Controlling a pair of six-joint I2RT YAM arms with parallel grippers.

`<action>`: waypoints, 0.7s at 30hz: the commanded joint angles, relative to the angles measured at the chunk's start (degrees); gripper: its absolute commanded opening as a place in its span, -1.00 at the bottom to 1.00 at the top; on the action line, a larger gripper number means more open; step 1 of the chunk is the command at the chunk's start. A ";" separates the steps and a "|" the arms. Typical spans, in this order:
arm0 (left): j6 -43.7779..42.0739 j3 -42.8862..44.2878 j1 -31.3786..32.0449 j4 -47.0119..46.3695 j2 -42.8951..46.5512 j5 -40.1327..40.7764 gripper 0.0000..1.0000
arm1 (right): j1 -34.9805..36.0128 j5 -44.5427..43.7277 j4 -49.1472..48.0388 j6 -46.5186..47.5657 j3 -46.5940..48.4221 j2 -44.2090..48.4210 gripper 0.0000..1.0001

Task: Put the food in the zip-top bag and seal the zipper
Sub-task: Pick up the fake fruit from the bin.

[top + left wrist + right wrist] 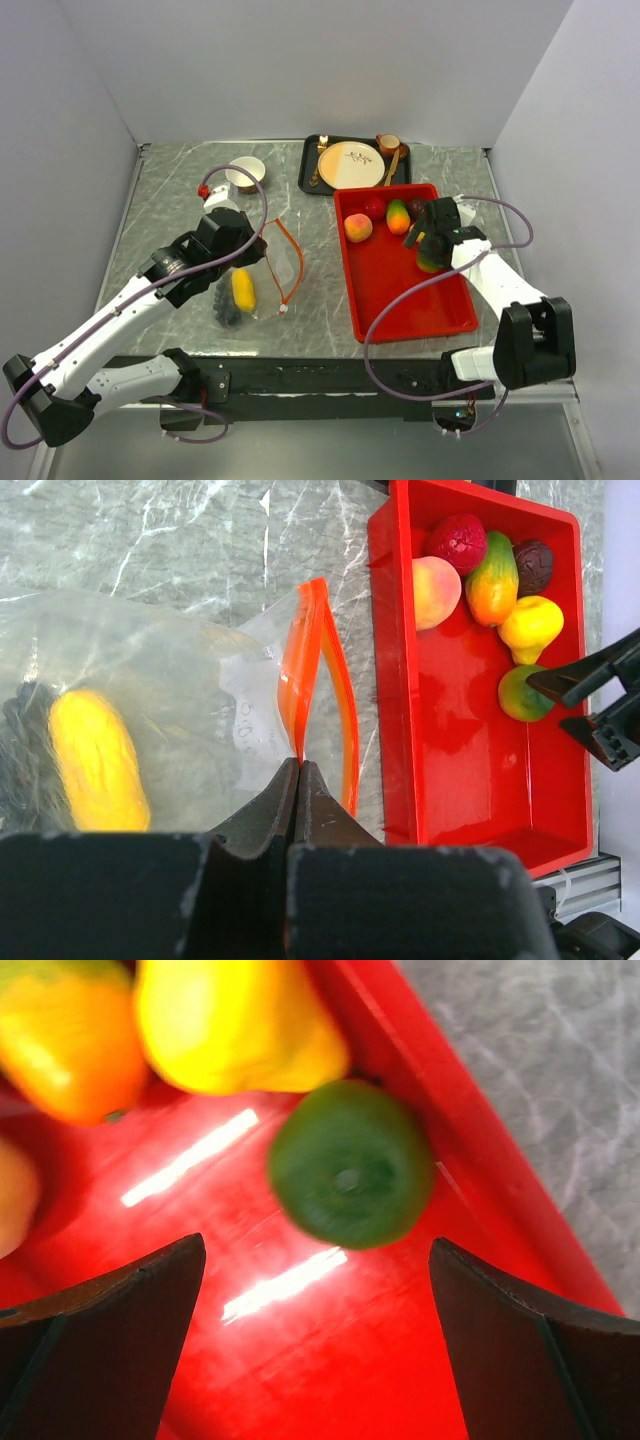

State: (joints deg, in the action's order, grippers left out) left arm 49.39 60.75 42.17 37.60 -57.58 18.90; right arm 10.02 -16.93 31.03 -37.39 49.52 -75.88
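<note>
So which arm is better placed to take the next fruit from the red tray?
Right. The right gripper is open, aimed at the green lime in the red tray. The left gripper is shut on the zip-top bag beside its orange zipper, so it is busy.

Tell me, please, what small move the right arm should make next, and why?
Probably lower the right gripper and close it on the green lime. Its jaws are open, and the lime lies just beyond them in the red tray, untouched. The left gripper is shut on the edge of the zip-top bag by the zipper, with the mouth open.
</note>
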 commanded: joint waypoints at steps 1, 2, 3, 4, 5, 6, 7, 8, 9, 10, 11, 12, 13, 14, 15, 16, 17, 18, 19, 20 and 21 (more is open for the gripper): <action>0.45 0.25 -0.16 -1.13 0.45 -0.09 -0.97 | -1.23 -4.87 0.26 -1.29 2.95 -2.96 1.00; 0.45 0.16 -0.07 -1.13 0.45 0.00 -0.96 | -1.41 -4.87 -0.35 -1.20 2.95 -3.40 1.00; 0.45 0.24 -0.16 -1.22 0.45 0.00 -0.97 | -1.50 -4.69 -0.53 -1.02 3.13 -4.36 1.00; 0.54 0.16 -0.07 -1.04 0.45 0.00 -0.97 | -1.58 -5.04 -0.53 -0.93 3.30 -4.80 1.00; 0.45 0.16 -0.16 -1.04 0.37 0.09 -0.96 | -1.58 -5.48 -0.61 -0.93 3.57 -5.24 1.00; 0.62 0.16 -0.07 -0.96 0.37 0.18 -0.97 | -1.58 -5.74 -0.96 -0.85 3.57 -5.86 1.00; 0.71 -0.02 -0.07 -0.95 0.37 0.18 -0.97 | -1.67 -6.36 -1.32 -0.76 3.48 -6.21 1.00; 0.62 -0.11 -0.07 -1.04 0.45 0.18 -0.97 | -1.67 -6.36 -2.19 -0.76 3.48 -6.47 1.00; 0.62 -0.37 -0.07 -1.13 0.45 0.09 -0.96 | -1.58 -6.54 -2.37 -0.50 3.66 -7.00 1.00; 0.62 -0.28 -0.16 -1.04 0.45 0.09 -0.96 | -1.76 -6.97 -2.55 -0.41 3.74 -7.44 1.00; 0.71 -0.20 -0.16 -1.04 0.45 0.09 -0.96 | -1.76 -7.41 -2.90 -0.41 4.09 -7.79 1.00; 0.71 -0.19 -0.07 -0.87 0.37 0.26 -0.96 | -1.85 -7.42 -3.07 -0.23 4.27 -8.75 1.00; 0.62 -0.11 -0.07 -0.87 0.37 0.35 -0.96 | -1.85 -7.42 -3.08 -0.23 4.53 -9.37 1.00; 0.71 -0.11 -0.07 -0.78 0.37 0.35 -0.96 | -1.93 -7.16 -3.16 -0.23 4.97 -10.42 1.00; 0.62 -0.11 -0.16 -0.78 0.37 0.35 -0.96 | -1.94 -7.07 -3.08 -0.23 5.24 -10.95 1.00; 0.62 -0.19 -0.16 -0.78 0.37 0.35 -0.96 | -1.94 -6.89 -3.25 -0.32 5.33 -11.39 1.00; 0.62 -0.28 -0.16 -0.87 0.37 0.35 -0.96 | -1.94 -6.72 -3.51 -0.23 5.41 -11.92 1.00; 0.71 -0.63 -0.07 -1.04 0.45 0.44 -0.96 | -1.94 -6.54 -3.78 0.03 5.33 -11.93 1.00; 0.71 -0.81 -0.07 -1.30 0.45 0.44 -0.96 | -1.94 -6.28 -4.04 0.29 5.15 -11.93 0.95; 0.71 -0.98 -0.16 -1.83 0.28 0.27 -0.95 | -1.85 -5.84 -4.57 0.64 5.15 -11.93 0.90; 0.45 -1.16 -0.07 -1.92 0.10 0.26 -0.96 | -1.93 -5.57 -4.83 0.91 4.89 -11.93 0.81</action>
State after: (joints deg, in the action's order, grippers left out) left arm 49.39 60.38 42.17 37.43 -57.58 18.90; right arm 8.47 -21.39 28.64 -37.36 52.64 -87.88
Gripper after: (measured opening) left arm 0.021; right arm 0.960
